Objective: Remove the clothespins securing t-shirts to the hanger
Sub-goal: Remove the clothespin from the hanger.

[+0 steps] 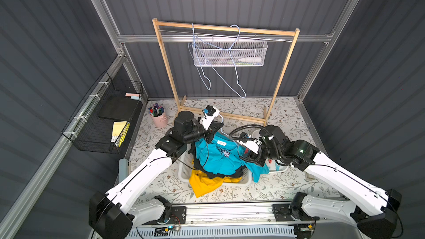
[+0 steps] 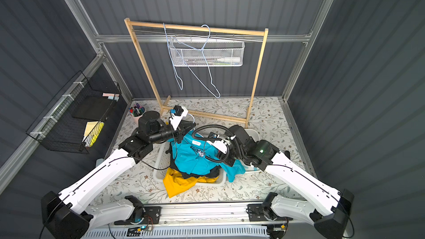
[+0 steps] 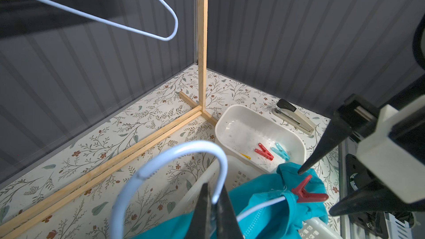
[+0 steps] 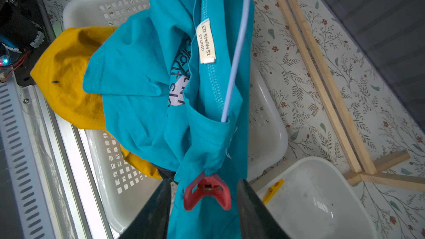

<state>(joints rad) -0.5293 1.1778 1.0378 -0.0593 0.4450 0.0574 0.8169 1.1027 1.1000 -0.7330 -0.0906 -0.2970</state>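
Note:
A teal t-shirt (image 4: 142, 65) hangs from a light blue wire hanger (image 3: 184, 148) over the white laundry basket (image 1: 184, 171). My left gripper (image 3: 213, 203) is shut on the hanger's hook. A red clothespin (image 4: 207, 191) pins the shirt's shoulder to the wire. My right gripper (image 4: 204, 196) is open, with one finger on each side of that clothespin and a gap on both sides. In the basket, a yellow t-shirt (image 1: 204, 182) and a black t-shirt (image 1: 220, 175) lie under the teal one. Red (image 3: 264, 151), teal (image 3: 280, 151) and yellow (image 3: 245, 156) clothespins lie in a small white bin (image 3: 241, 111).
A wooden rack (image 1: 225, 28) stands at the back with two bare wire hangers (image 1: 234, 70) on it and a mesh basket (image 1: 230, 54) behind it. A pen cup (image 1: 158, 117) is at the back left, a stapler (image 3: 294, 116) is to the right of the bin, and a black wire shelf (image 1: 103, 116) hangs on the left wall.

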